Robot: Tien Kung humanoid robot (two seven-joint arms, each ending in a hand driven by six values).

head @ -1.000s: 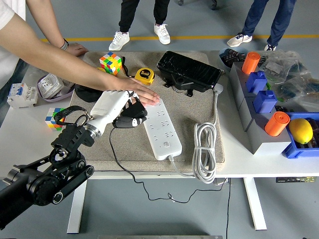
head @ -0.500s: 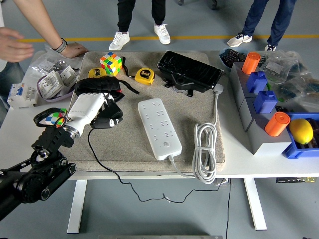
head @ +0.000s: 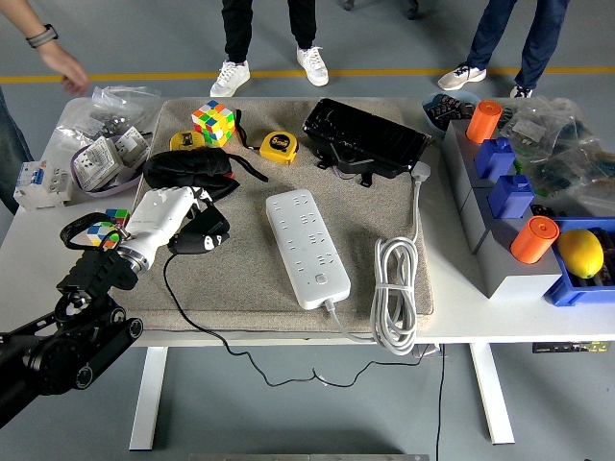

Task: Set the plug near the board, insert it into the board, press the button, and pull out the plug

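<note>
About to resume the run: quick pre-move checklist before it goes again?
1. Left hand shut on plug: ok.
2. Power strip sockets unobstructed: ok.
3. Plug near the strip: not ok, it sits well left of it on the mat.
4. Black cord free of snags: cannot tell, it drops over the table edge.
5. Person's hand away from the strip: ok, at far left corner.

The power strip [head: 307, 248] lies on the mat [head: 384, 206], centre. The plug [head: 200, 239] lies left of it; the coiled cable [head: 397, 288] lies right. The tape measure [head: 279, 146] lies far.
</note>
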